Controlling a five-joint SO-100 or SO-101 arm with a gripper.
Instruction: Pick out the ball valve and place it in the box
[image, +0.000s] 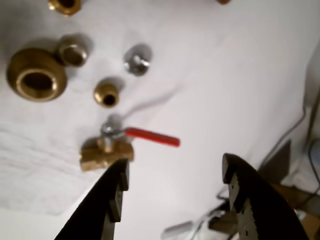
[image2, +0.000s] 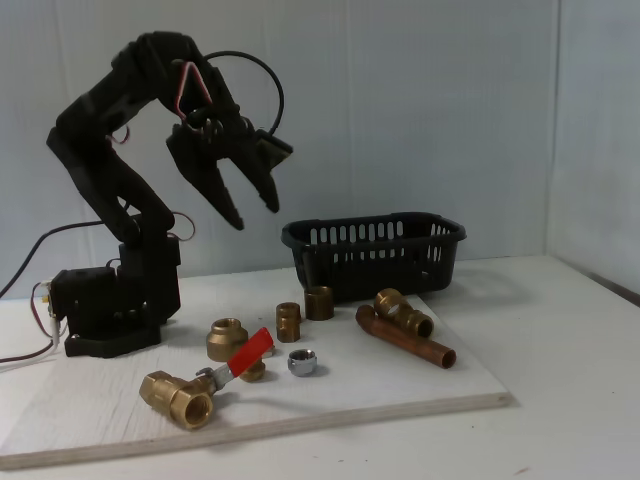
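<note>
The ball valve (image2: 190, 392) lies on the white board at the front left, brass body with a flat red lever (image: 152, 137); in the wrist view its body (image: 106, 154) sits just above the tip of the left finger (image: 117, 187). My black gripper (image2: 255, 215) hangs open high above the board, well clear of the valve, with nothing between its fingers. In the wrist view the gripper (image: 175, 172) frames the bare board to the right of the valve. The box (image2: 375, 252), a black slotted basket, stands at the back right of the board.
Several brass fittings lie near the valve: a large coupling (image2: 228, 339), two short nuts (image2: 303, 312), a silver nut (image2: 302, 362). A brass elbow on a copper pipe (image2: 405, 335) lies in front of the basket. The arm's base (image2: 110, 305) stands at left. The board's edge (image2: 300, 425) runs along the front.
</note>
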